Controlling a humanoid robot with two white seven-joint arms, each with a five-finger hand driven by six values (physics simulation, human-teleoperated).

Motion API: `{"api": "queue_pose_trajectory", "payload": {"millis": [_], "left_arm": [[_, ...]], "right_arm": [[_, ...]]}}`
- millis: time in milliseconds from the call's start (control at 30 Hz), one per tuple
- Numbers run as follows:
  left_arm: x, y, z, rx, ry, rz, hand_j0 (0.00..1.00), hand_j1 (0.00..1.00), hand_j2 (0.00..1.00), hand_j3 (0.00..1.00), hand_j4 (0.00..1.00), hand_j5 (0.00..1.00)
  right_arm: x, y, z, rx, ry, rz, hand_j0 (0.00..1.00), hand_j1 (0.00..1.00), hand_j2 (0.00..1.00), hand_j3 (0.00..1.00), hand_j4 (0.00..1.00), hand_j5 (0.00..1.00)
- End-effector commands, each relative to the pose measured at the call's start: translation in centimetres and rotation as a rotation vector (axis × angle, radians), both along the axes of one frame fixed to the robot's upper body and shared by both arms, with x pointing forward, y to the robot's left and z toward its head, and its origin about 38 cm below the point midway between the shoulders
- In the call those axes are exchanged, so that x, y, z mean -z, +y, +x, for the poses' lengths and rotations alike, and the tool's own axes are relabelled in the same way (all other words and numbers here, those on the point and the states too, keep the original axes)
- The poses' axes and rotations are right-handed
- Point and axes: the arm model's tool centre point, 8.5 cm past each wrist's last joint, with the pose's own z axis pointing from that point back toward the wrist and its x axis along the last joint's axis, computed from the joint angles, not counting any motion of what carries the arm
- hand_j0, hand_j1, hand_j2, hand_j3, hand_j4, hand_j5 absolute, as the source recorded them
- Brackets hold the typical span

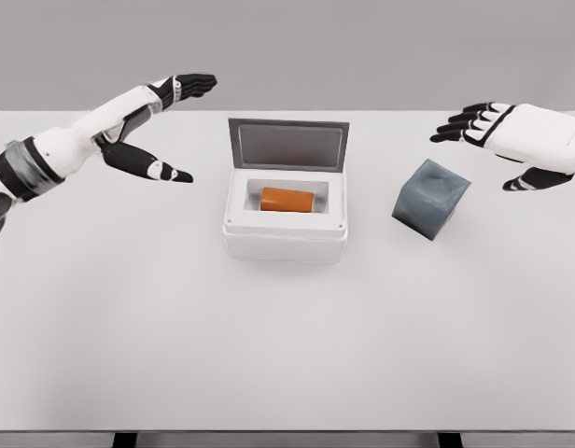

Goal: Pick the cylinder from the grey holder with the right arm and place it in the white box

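Observation:
An orange cylinder [287, 200] lies on its side inside the white box [285, 241], whose grey lid [288, 145] stands open at the back. The grey holder [430, 199] sits to the right of the box, tilted on a corner, with nothing visible in it. My right hand [497, 142] hovers above and to the right of the holder, fingers spread, holding nothing. Left of the box, my left hand [171, 126] is raised with its fingers and thumb stretched apart, empty.
The box and holder stand on a white table [269, 355] whose front edge runs along the bottom of the view. A grey wall lies behind the table's far edge.

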Motion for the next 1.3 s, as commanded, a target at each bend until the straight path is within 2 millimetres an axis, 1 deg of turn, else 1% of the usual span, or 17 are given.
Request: {"api": "queue_pose_trajectory", "payload": {"millis": [0, 67, 100, 167, 267, 333, 400, 500, 533, 767, 900, 1033, 1067, 1100, 1167, 1233, 1267], "left_arm": [[2.4, -1.1, 0.5, -0.006, 0.105, -0.009, 1.00, 1.00, 1.00, 1.00, 1.00, 1.00], [2.5, -1.6, 1.1, -0.005, 0.115, -0.009, 1.00, 1.00, 1.00, 1.00, 1.00, 1.00], [2.2, -2.0, 1.4, -0.001, 0.110, -0.019, 1.00, 1.00, 1.00, 1.00, 1.00, 1.00], [2.7, -2.5, 2.2, -0.005, 0.128, -0.019, 1.00, 1.00, 1.00, 1.00, 1.00, 1.00], [3.0, -2.8, 2.7, -0.011, 0.137, -0.031, 1.00, 1.00, 1.00, 1.00, 1.00, 1.00], [3.1, -2.5, 3.3, -0.027, 0.146, -0.035, 1.00, 1.00, 1.00, 1.00, 1.00, 1.00], [3.8, -3.2, 4.2, -0.040, 0.177, -0.059, 1.00, 1.00, 1.00, 1.00, 1.00, 1.00], [4.5, -2.9, 4.4, -0.055, 0.196, -0.061, 1.00, 1.00, 1.00, 1.00, 1.00, 1.00], [4.4, -2.9, 4.5, -0.057, 0.197, -0.062, 1.00, 1.00, 1.00, 1.00, 1.00, 1.00], [4.7, -3.9, 4.0, -0.023, 0.186, -0.052, 1.00, 1.00, 1.00, 1.00, 1.00, 1.00], [4.9, -3.8, 3.7, -0.020, 0.187, -0.049, 1.00, 1.00, 1.00, 1.00, 1.00, 1.00], [3.6, -4.9, 2.9, 0.028, 0.148, -0.051, 1.00, 1.00, 1.00, 1.00, 1.00, 1.00], [3.2, -4.9, 2.7, 0.036, 0.141, -0.054, 1.00, 1.00, 1.00, 1.00, 1.00, 1.00], [3.5, -4.8, 2.2, 0.040, 0.143, -0.054, 1.00, 1.00, 1.00, 1.00, 1.00, 1.00], [3.3, -3.9, 1.6, 0.041, 0.139, -0.044, 1.00, 1.00, 1.00, 1.00, 1.00, 1.00], [2.9, -4.3, 1.2, 0.058, 0.126, -0.046, 1.00, 1.00, 1.00, 1.00, 1.00, 1.00], [2.6, -3.8, 1.0, 0.058, 0.120, -0.041, 1.00, 1.00, 1.00, 1.00, 1.00, 1.00]], "right_arm": [[-0.8, 0.3, -0.5, -0.015, -0.017, -0.012, 1.00, 1.00, 1.00, 1.00, 1.00, 1.00], [-1.2, 0.4, -0.7, -0.024, -0.026, -0.024, 1.00, 1.00, 1.00, 1.00, 1.00, 1.00], [-1.3, 0.4, -0.8, -0.025, -0.028, -0.026, 1.00, 1.00, 1.00, 1.00, 1.00, 1.00], [-1.3, 0.4, -0.8, -0.025, -0.029, -0.029, 1.00, 1.00, 1.00, 1.00, 1.00, 1.00], [-1.5, 0.1, -0.9, -0.021, -0.030, -0.040, 1.00, 1.00, 1.00, 1.00, 1.00, 1.00], [-1.6, -0.1, -0.9, -0.017, -0.029, -0.048, 1.00, 1.00, 1.00, 1.00, 1.00, 1.00], [-1.6, -0.2, -0.9, -0.015, -0.030, -0.049, 1.00, 1.00, 1.00, 1.00, 1.00, 1.00], [-1.6, -0.1, -0.9, -0.016, -0.029, -0.050, 1.00, 1.00, 1.00, 1.00, 1.00, 1.00], [-1.6, -0.1, -0.9, -0.016, -0.029, -0.050, 1.00, 1.00, 1.00, 1.00, 1.00, 1.00], [-1.4, -0.1, -1.0, -0.016, -0.026, -0.048, 1.00, 1.00, 1.00, 1.00, 1.00, 1.00], [-1.4, 0.0, -1.0, -0.019, -0.025, -0.047, 1.00, 1.00, 1.00, 1.00, 1.00, 1.00], [-1.6, 0.2, -1.2, -0.029, -0.032, -0.052, 1.00, 1.00, 1.00, 1.00, 1.00, 1.00], [-1.7, 0.4, -1.2, -0.033, -0.034, -0.053, 1.00, 1.00, 1.00, 1.00, 1.00, 1.00], [-1.7, 0.4, -1.2, -0.035, -0.035, -0.052, 1.00, 1.00, 1.00, 1.00, 1.00, 1.00], [-1.9, 0.8, -1.5, -0.049, -0.044, -0.057, 1.00, 1.00, 1.00, 1.00, 1.00, 1.00], [-2.0, 0.7, -1.5, -0.046, -0.045, -0.059, 1.00, 1.00, 1.00, 1.00, 1.00, 1.00], [-2.1, 0.7, -1.5, -0.047, -0.046, -0.058, 1.00, 1.00, 1.00, 1.00, 1.00, 1.00]]}}
